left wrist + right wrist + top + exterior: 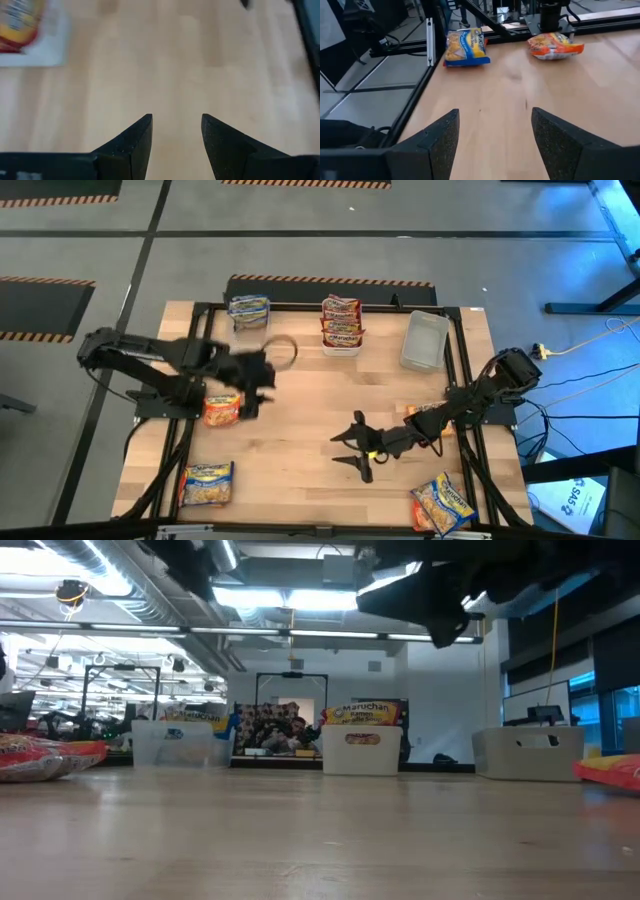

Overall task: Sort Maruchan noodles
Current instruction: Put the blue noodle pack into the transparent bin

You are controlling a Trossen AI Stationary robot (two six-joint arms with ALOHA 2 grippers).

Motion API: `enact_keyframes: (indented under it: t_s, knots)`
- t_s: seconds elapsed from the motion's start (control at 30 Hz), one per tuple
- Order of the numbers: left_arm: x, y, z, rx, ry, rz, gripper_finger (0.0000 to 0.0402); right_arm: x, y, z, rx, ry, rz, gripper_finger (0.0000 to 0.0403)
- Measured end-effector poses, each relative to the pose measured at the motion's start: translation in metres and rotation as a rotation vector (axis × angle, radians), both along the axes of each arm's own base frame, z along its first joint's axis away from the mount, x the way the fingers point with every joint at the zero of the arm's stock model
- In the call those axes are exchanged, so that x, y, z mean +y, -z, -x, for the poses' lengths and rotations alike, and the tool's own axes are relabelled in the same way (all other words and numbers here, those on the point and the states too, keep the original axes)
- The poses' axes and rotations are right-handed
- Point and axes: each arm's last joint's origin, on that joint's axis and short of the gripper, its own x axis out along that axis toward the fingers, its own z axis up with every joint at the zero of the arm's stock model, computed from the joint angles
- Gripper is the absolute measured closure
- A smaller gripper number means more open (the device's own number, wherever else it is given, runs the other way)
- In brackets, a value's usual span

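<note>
Left side of the tabletop (300, 430): a blue-and-yellow noodle packet (207, 483) lies flat at the near left corner. Further in, an orange packet (222, 409) lies beside the left arm's base.

Left pincer (262, 372) — poised over bare wood near the far left quarter, fingers (131, 145) parted with nothing between them. A thin loop of the arm's own cable shows just beside it.

Far edge, left to right: a clear bin holding blue packets (248, 311); a second bin stacked with red packets (341, 325); a third clear bin (424, 340) lying slightly angled, contents not discernible.

Right pincer (355, 450) — over the centre-right of the tabletop, pointing toward the left side, fingers spread wide, holding nothing. Its wrist view faces the blue-and-yellow and orange packets across open wood.

Near right corner: two packets (442, 503) overlapping, blue-and-yellow over an orange one, at the tabletop's edge.
</note>
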Motion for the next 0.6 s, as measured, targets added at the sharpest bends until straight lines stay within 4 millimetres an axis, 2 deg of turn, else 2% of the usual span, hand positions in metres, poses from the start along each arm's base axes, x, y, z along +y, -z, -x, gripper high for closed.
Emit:
enact_keyframes:
  t_s: [0.23,0.4,0.6]
  knots:
    - [-0.062,0.006,0.015,0.063,-0.053,0.129,0.0237,0.017,0.0,0.01,-0.009,0.043,-0.02,0.0171]
    - [-0.098,0.017,0.042,0.243,-0.155,0.213,0.0237,0.027,0.008,0.014,0.001,0.075,-0.02,0.0171]
    - [-0.137,0.033,0.072,0.474,-0.24,0.277,0.0237,0.036,0.02,0.002,0.024,0.077,-0.013,0.0171]
